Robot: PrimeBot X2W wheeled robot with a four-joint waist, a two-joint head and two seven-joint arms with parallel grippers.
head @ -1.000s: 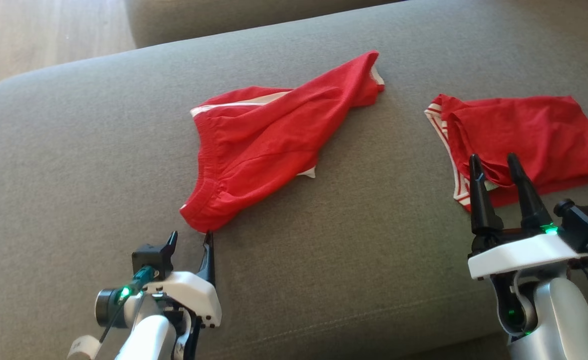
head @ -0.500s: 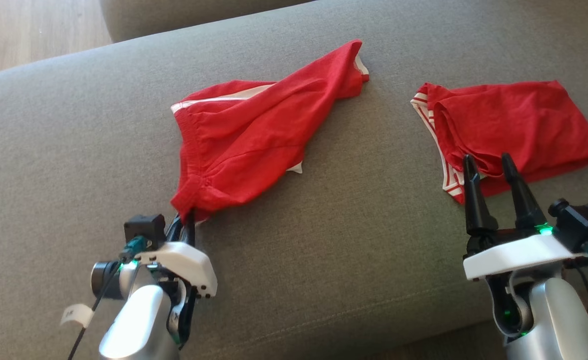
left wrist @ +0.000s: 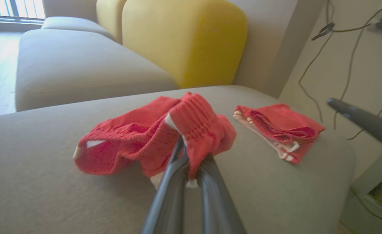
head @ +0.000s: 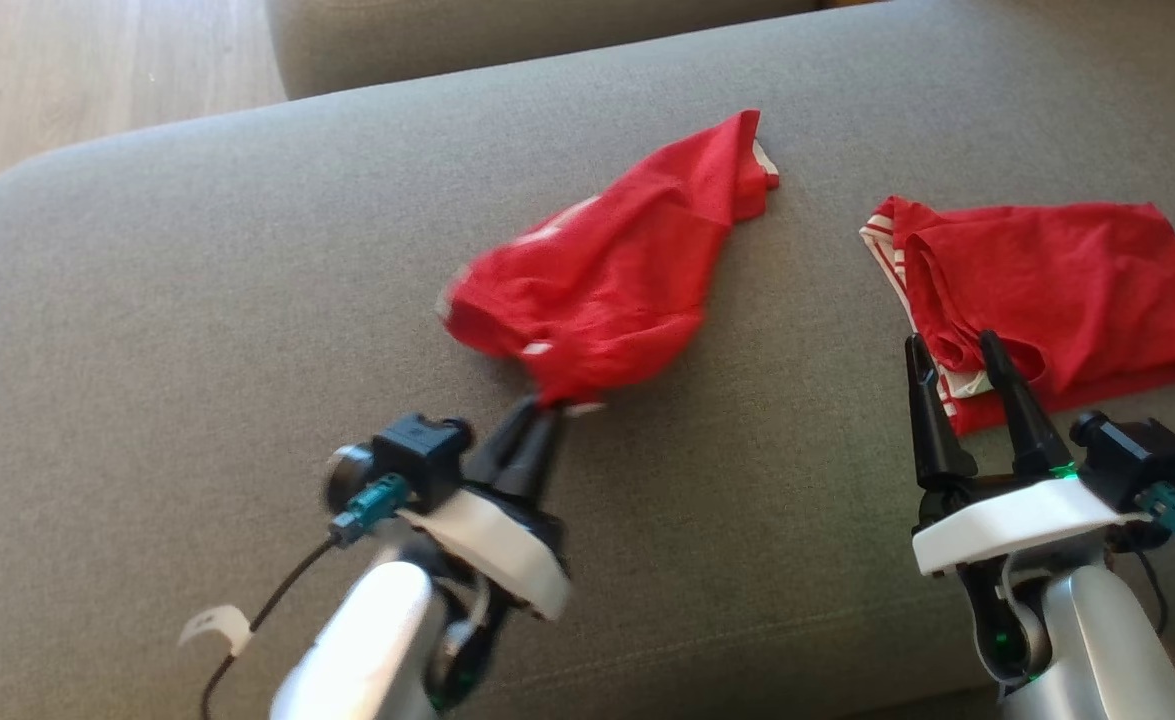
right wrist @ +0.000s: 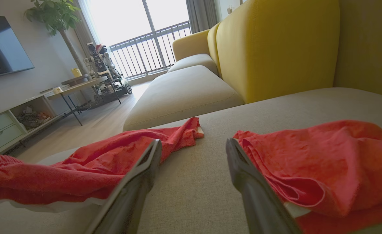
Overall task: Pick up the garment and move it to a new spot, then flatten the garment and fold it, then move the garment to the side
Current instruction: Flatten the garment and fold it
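A red garment [head: 627, 270] with white trim lies bunched on the grey sofa cushion [head: 197, 330], stretching up and right from my left gripper [head: 544, 408]. That gripper is shut on the garment's elastic waistband, which drapes over the fingertips in the left wrist view [left wrist: 191, 130]. The garment [right wrist: 80, 172] also crosses the left of the right wrist view. My right gripper [head: 952, 345] stands open at the lower right, its fingers spread just in front of a second red garment [head: 1057, 290], holding nothing.
The second red garment [left wrist: 275, 130] lies folded near the cushion's right end. Behind stand a yellow backrest [left wrist: 184, 42] and another grey seat [left wrist: 73, 68]. Wooden floor [head: 67, 70] lies beyond the cushion's far left edge. Cables [left wrist: 321, 58] hang on the wall at right.
My left gripper closed on the garment's waistband corner and pulled it rightward, bunching the cloth. The head camera shifted slightly. The right gripper kept its place and stayed open.
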